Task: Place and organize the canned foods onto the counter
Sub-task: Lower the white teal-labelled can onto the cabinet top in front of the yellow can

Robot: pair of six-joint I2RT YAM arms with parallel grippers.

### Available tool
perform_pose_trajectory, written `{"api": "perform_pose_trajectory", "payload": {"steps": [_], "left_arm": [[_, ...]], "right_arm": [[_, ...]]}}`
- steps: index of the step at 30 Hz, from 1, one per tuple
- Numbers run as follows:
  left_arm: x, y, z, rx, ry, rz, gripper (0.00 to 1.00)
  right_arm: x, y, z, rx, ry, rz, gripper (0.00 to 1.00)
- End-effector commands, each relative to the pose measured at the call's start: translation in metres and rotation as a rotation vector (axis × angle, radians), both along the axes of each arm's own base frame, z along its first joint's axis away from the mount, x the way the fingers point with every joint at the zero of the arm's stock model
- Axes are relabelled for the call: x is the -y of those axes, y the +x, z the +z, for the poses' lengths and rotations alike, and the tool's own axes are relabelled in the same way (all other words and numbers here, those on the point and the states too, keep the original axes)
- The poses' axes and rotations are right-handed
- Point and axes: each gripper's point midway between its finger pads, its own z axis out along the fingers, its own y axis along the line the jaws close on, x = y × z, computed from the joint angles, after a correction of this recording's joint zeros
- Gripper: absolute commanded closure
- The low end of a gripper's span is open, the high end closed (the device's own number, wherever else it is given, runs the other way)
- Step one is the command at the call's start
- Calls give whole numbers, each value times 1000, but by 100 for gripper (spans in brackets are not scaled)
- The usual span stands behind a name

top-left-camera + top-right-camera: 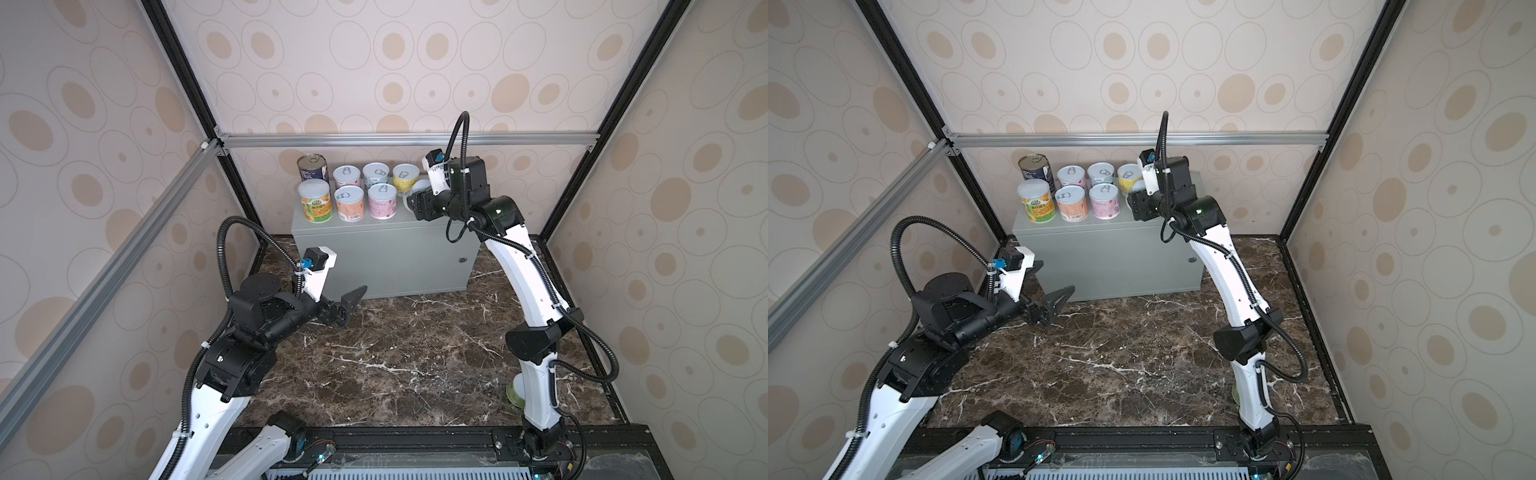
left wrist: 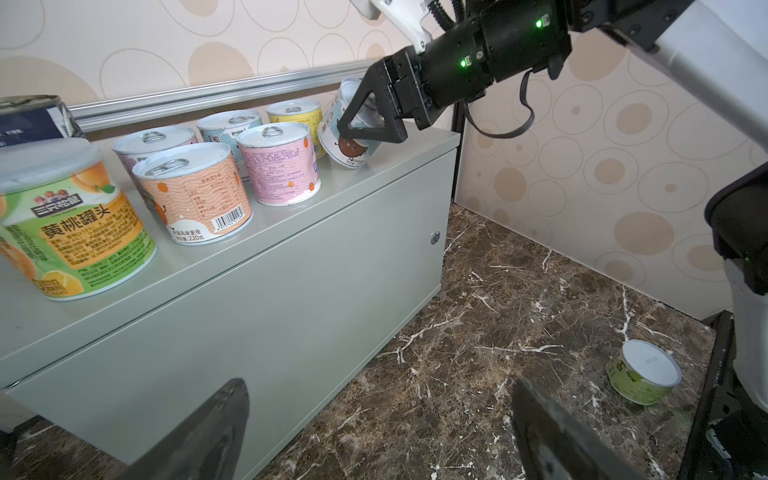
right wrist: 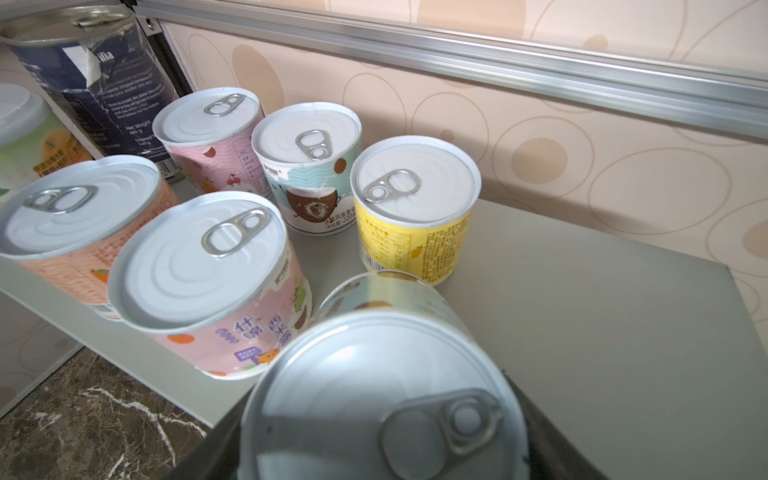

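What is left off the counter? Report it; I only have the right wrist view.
Observer: One green can sits on the marble surface, close to the right arm's lower link.
Operator: Report the left tool.
Observer: The left tool is open and empty, in front of the counter.
Operator: Check my grip from outside.
Observer: The right tool holds the held can tilted, not upright, over the counter.
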Motion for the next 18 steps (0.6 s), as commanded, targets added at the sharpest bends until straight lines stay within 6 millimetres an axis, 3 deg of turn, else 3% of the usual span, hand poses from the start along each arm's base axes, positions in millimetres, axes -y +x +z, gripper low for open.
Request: {"api": "perform_pose_trajectory", "payload": {"steps": [1, 18], "left_arm": [[2, -3, 22, 50, -36, -16, 2], [-3, -8, 24, 65, -36, -3, 2]], "right_arm": [[8, -5, 10, 23, -13, -9, 23], [4, 1, 14, 42, 18, 0, 16]]}}
